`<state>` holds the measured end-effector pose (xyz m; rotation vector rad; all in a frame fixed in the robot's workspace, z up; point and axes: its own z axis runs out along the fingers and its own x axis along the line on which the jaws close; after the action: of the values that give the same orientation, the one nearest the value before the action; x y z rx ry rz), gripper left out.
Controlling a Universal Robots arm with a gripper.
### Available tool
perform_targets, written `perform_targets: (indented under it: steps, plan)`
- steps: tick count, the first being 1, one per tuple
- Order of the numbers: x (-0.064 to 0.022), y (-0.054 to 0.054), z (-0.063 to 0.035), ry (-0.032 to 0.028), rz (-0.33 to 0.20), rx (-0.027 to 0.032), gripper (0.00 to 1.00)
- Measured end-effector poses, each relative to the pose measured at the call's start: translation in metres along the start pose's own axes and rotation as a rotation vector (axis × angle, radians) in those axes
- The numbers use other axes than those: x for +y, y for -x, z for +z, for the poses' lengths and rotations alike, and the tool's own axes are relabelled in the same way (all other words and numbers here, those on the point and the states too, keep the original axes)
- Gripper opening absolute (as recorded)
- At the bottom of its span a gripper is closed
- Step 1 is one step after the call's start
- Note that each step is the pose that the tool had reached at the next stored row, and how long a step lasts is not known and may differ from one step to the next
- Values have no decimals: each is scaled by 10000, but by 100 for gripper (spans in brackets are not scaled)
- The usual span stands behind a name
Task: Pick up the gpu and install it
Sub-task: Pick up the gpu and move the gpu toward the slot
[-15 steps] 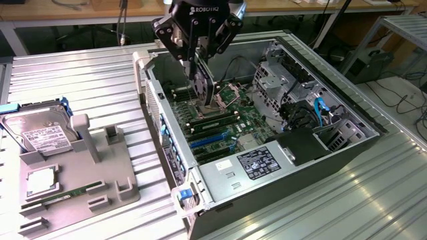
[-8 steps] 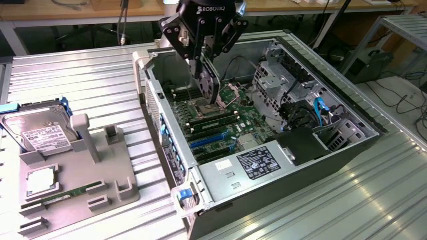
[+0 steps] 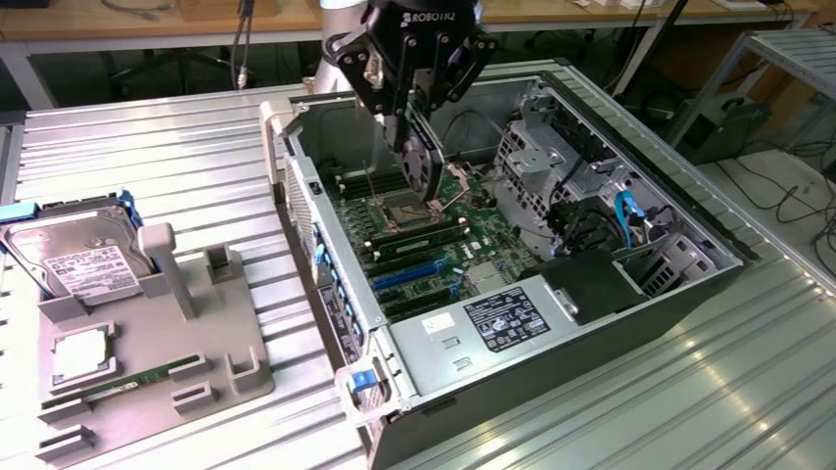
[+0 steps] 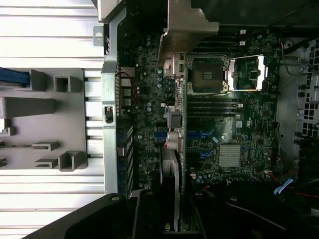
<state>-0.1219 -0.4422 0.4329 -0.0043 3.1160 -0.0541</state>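
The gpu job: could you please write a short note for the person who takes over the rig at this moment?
Gripper: shut on the gpu, a thin card with a round black fan and a silver end bracket, held on edge.
Where: inside the open black computer case, above the green motherboard, near the CPU socket.
Done: the card is picked up and off the grey holder tray on the exterior view's left.
Left: installing it. It sits in no slot yet, and the blue slots look free.
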Motion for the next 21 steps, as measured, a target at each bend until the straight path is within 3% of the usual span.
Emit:
perform_targets:
  steps: [21]
  plan:
    - [-1, 251, 6, 0, 0, 0, 27]
